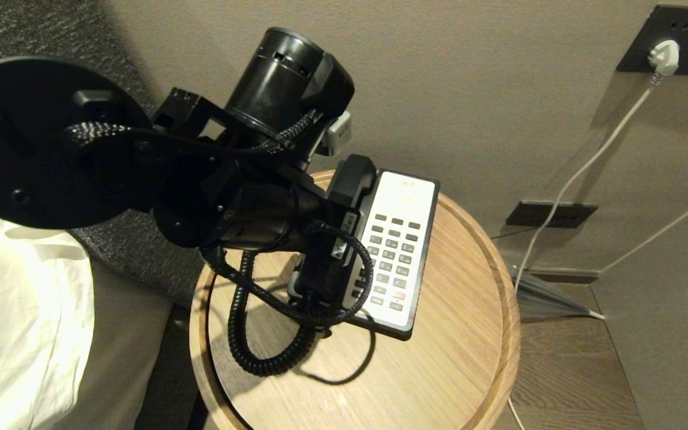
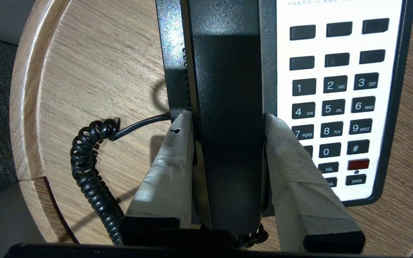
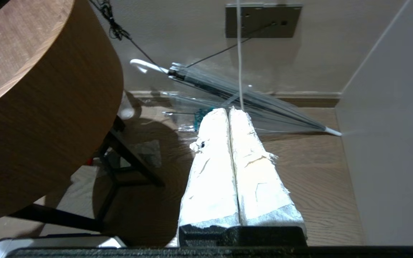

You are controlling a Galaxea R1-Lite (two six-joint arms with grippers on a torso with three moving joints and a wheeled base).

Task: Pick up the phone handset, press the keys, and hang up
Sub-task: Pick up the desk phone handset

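Left hand (image 2: 228, 120): taped fingers (image 2: 170, 161) sit against both sides of the long glossy black plastic phone handset (image 2: 228, 89), grasping it where it lies in the cradle of the black-and-white phone base (image 1: 407, 197) on the round wooden surface (image 1: 463, 358). Dark grey rectangular keys (image 2: 332, 107) lie just beside. Right hand (image 3: 229, 111): clenched on nothing, above the wooden floor (image 3: 317, 172) near a clear folded umbrella (image 3: 235, 93).

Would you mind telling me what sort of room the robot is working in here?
Probably a hotel bedroom: a corded desk phone sits on a round wooden bedside table, with white bedding alongside and a wall socket.
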